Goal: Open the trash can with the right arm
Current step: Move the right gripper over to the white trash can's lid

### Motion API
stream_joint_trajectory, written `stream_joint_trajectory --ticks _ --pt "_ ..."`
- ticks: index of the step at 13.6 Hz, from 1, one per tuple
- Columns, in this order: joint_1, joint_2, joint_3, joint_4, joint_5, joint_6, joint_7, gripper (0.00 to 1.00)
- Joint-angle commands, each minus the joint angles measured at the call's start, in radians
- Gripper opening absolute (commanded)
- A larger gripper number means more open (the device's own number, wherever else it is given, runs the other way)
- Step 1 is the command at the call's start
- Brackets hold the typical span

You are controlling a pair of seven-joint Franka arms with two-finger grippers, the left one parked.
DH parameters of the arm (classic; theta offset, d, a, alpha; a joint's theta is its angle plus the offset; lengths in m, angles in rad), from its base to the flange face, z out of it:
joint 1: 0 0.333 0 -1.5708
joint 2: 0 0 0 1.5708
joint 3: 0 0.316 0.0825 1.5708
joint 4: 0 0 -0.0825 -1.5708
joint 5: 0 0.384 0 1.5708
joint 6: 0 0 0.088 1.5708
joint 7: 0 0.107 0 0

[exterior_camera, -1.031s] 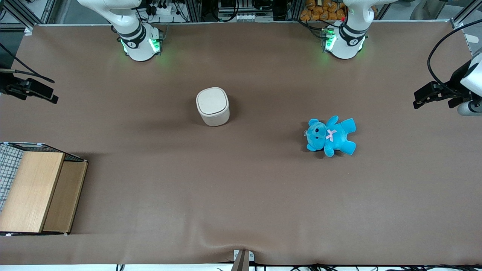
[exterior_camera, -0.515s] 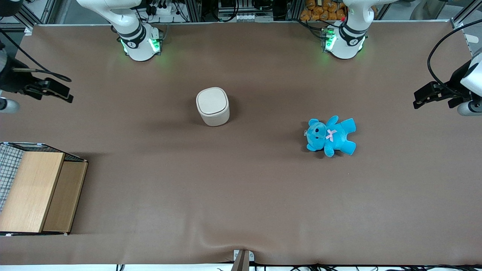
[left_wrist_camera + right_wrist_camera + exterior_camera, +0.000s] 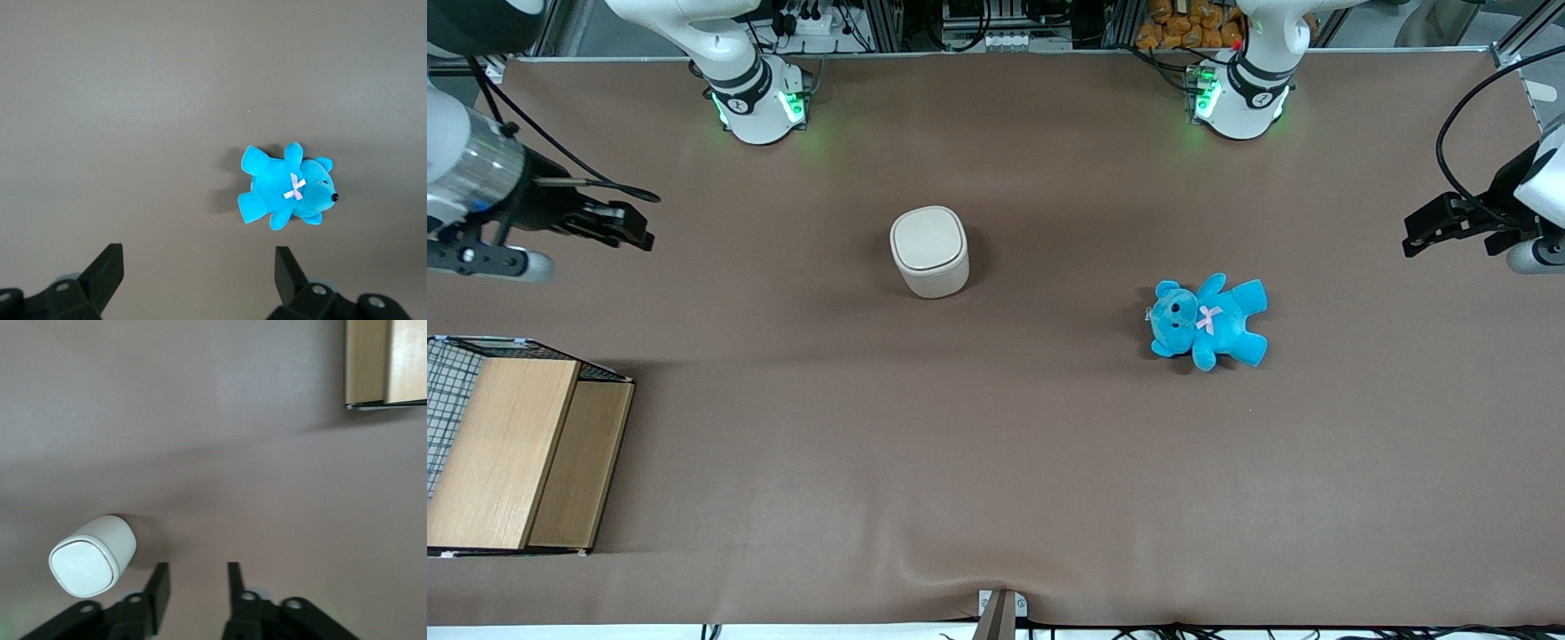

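Lid is down flat on the small cream-white rounded-square plastic trash can (image 3: 929, 252), which stands upright near the middle of the brown table cover (image 3: 996, 462), a bit closer to the arm bases than to the front camera. Not opened yet.

The black two-finger gripper (image 3: 633, 231) of the white right arm (image 3: 471, 169) hangs above the cover toward the working arm's end of the table, well apart from the can. Wrist view shows the fingers (image 3: 160, 587) spread with a gap between them, nothing held.

Risks from here, as I judge them:
- Can looks light and isn't fixed. A sideways push on the wall or lid edge would probably slide or tip it instead of lifting the lid.
- Hinge side isn't readable from these views. Prying at the wrong edge jams the lid or drags the can.
- Coming down too low puts a fingertip on the lid top and presses it shut, or catches the cover.
- The blue plush teddy bear (image 3: 1207, 321) lies toward the parked arm's end and the light wooden box (image 3: 511, 453) sits nearer the front camera; both are well apart from the can, so collision looks unlikely.
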Motion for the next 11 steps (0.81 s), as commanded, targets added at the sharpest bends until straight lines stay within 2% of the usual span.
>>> stream_joint_trajectory --ticks 1,4,9,11 --pt "0.043 0.024 0.022 0.014 0.019 0.015 0.097 0.21" --pt "0.085 0.043 0.085 -0.006 0.016 0.04 0.18 0.01" --pt "0.101 0.043 0.184 -0.14 0.019 0.159 0.237 0.0" --pt "0.103 0.037 0.233 -0.229 0.019 0.252 0.284 0.0"
